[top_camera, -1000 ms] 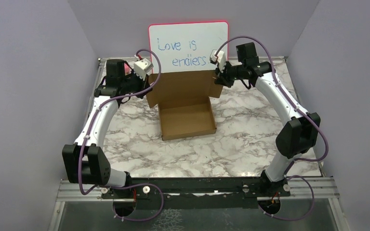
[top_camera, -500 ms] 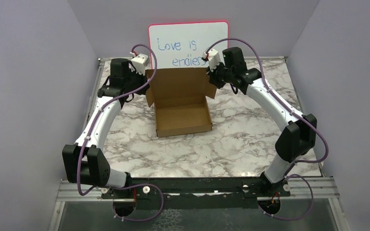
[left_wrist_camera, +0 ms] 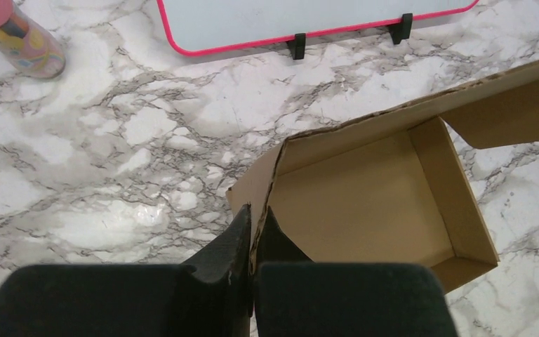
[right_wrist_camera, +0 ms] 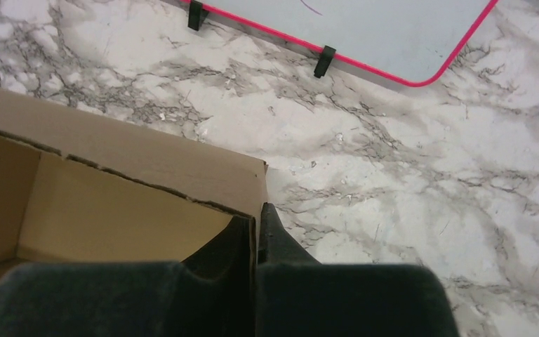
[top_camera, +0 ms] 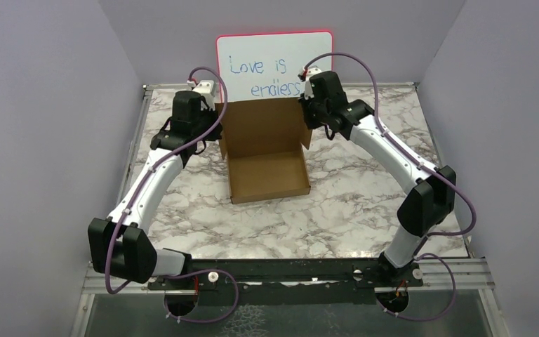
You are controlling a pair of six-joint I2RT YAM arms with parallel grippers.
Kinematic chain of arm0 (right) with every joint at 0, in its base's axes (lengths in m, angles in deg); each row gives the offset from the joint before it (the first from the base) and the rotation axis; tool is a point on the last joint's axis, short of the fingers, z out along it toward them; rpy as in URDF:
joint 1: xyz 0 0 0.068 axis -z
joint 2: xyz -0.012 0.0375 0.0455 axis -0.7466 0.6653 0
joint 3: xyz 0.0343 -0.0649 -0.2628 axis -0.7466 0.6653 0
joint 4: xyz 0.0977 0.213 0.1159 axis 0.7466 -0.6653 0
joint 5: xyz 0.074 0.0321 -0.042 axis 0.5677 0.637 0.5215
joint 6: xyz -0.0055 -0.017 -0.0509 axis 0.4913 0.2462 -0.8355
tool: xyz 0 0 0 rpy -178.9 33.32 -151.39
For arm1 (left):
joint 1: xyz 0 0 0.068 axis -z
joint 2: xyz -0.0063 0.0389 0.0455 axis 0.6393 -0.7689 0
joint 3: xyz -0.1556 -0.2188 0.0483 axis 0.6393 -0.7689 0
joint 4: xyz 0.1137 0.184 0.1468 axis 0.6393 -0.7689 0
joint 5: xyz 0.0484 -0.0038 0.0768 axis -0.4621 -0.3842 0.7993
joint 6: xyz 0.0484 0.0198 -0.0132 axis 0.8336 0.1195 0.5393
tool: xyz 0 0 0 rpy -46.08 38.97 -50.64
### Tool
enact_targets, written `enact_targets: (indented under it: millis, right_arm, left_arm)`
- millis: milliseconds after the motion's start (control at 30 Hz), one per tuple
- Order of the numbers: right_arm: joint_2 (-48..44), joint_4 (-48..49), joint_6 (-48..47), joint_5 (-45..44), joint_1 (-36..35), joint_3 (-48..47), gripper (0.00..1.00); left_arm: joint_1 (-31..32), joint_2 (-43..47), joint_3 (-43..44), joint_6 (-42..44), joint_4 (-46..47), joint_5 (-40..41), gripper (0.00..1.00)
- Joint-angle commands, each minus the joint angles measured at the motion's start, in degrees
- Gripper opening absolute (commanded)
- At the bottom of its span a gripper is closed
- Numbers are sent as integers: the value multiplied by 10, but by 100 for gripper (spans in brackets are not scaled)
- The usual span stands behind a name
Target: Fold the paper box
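The paper box [top_camera: 267,158] is seen on the far half of the table [top_camera: 351,203], just in front of the whiteboard [top_camera: 274,67]. Its tray part is laid flat, and its tall lid is stood up at the back. The left edge of the lid is pinched by the left gripper [left_wrist_camera: 253,225], with the fingers shut tight on the thin card. The right edge is pinched the same way by the right gripper [right_wrist_camera: 256,225]. A lot could go wrong from here. If the two edges are pulled away from each other, the card could be ripped, as only a little bit is held on each side. If one side is moved faster than the other, the lid could be bent crooked and a bad crease could be made. If the lid is pushed down too hard, the light tray could be slid along the table. The whiteboard could be knocked too, since it is so near.
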Motion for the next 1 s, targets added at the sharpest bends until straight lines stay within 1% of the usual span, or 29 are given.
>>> enact_targets:
  millis: [0,200,400,567,733,800,867,967]
  right_arm:
    - [24,-58,126,-56,-20,-28,1]
    - [18,-65,207,-89,-35,-15,1]
    - [19,-83,270,-127,-47,-24,1]
    - [14,-85,293,-160,-53,-20,1]
    - [-7,-52,286,-174,-53,11,1]
    - [-14,-37,281,-168,-54,22,2]
    - [-17,-30,276,-169,-53,27,4]
    - [-23,-23,251,-175,-53,30,7]
  left_arm:
    - [21,39,-30,-88,67,10,3]
    - [37,45,-55,-121,98,28,4]
    - [74,50,-64,-148,133,78,7]
    - [88,47,-69,-154,142,95,10]
    - [89,55,-84,-159,155,109,12]
    - [89,56,-89,-157,158,111,18]
    - [89,57,-90,-150,155,117,25]
    - [89,69,-87,-128,141,147,38]
